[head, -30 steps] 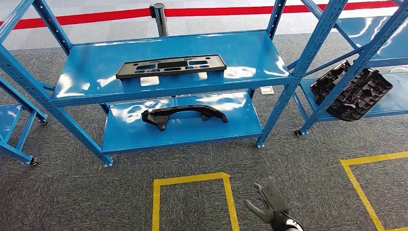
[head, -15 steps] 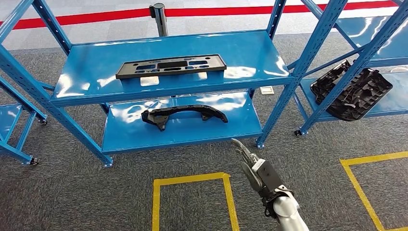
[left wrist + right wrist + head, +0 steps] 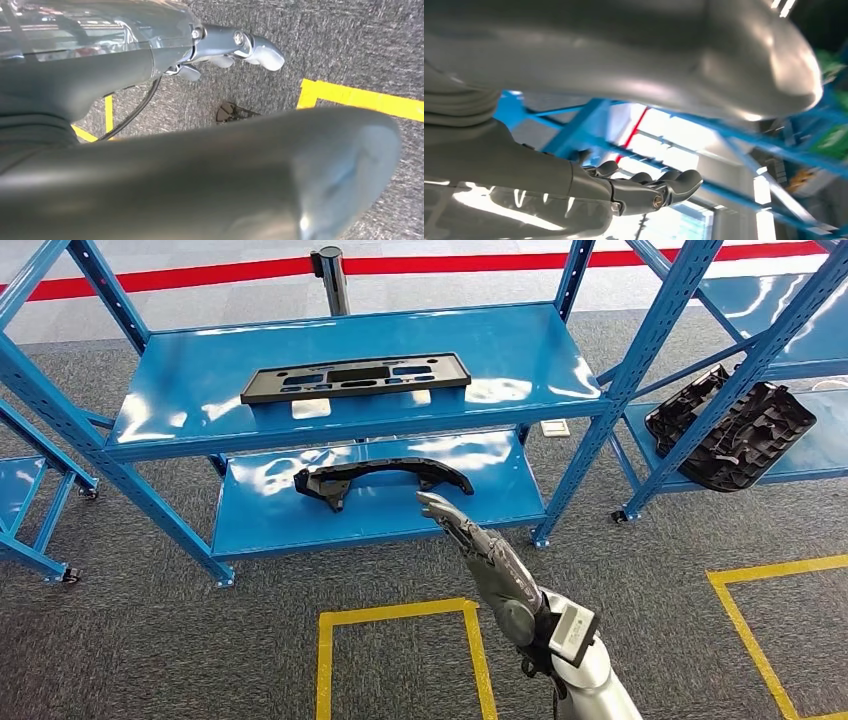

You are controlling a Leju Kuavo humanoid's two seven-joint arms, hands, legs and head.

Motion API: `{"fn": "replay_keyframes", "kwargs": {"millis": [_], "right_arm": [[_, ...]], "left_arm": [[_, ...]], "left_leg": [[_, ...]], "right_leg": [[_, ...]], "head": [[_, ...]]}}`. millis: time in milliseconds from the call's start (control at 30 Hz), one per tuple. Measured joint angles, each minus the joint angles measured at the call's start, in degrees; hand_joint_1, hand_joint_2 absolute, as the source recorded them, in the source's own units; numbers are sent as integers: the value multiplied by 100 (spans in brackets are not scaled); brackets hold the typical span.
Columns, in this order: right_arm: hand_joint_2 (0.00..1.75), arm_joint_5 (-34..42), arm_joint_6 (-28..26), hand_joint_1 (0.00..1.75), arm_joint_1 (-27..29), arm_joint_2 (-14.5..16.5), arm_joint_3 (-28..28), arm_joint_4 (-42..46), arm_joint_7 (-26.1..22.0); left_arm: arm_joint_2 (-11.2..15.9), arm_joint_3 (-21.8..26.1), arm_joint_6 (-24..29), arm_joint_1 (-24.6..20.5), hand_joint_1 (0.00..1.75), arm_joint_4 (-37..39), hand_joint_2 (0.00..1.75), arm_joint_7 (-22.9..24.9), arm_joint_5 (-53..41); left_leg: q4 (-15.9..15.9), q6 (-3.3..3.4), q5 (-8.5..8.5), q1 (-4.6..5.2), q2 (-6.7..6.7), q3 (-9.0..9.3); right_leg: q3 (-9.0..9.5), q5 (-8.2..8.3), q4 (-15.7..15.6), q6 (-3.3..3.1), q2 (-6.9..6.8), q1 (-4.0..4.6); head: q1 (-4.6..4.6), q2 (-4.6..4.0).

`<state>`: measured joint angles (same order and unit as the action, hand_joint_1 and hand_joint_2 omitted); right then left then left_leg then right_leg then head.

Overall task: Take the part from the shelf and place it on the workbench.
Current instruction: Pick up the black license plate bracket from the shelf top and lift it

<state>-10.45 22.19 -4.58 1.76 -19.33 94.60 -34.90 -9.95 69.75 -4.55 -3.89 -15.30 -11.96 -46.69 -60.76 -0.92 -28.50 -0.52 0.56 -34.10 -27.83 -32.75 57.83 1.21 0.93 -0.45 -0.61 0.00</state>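
Curved black part [image 3: 382, 478] lies flat on the lower blue shelf [image 3: 280, 525], untouched, and it is my guess at the piece the task means. Nearest the robot, the right hand [image 3: 478, 545] reaches out over the grey carpet, fingers [image 3: 437, 506] extended and together, holding nothing; their tips sit just short of the shelf's front edge, near the part's right end but not touching it. The right wrist view shows the same hand [image 3: 644, 187] empty against blue shelf beams. The left hand [image 3: 235, 47] hangs over the floor beside yellow tape [image 3: 360, 97], fingers partly curled; whether it is closed I cannot tell. Beyond, a flat black panel [image 3: 355, 376] rests on the upper shelf.

The step in hand looks like the approach. Next, the hand must go in under the upper shelf, settle over the part and close on it.
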Motion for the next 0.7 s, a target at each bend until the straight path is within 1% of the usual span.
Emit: {"fn": "replay_keyframes", "kwargs": {"millis": [400, 567, 700], "right_arm": [[0, 620, 409, 0, -123, -32, -894, 1464, -440], [0, 693, 465, 0, -146, -45, -1069, 1747, -504], [0, 692, 471, 0, -155, -48, -1124, 1843, -506]], "left_arm": [[-90, 502, -61, -107, 0, 68, 0, -96, -319], [-109, 600, -72, -131, 0, 87, 0, -135, -388], [-111, 628, -72, -137, 0, 91, 0, -146, -389]], "left_leg": [[0, 0, 0, -1, 4, 1], [0, 0, 0, -1, 3, 2], [-26, 22, -15, 41, 2, -5]], "right_leg": [[1, 0, 0, 0, -7, 2], [2, 0, 0, 0, -6, 2], [0, 6, -26, 23, -7, -28]], "head": [[0, 0], [0, 0], [0, 0]]}}
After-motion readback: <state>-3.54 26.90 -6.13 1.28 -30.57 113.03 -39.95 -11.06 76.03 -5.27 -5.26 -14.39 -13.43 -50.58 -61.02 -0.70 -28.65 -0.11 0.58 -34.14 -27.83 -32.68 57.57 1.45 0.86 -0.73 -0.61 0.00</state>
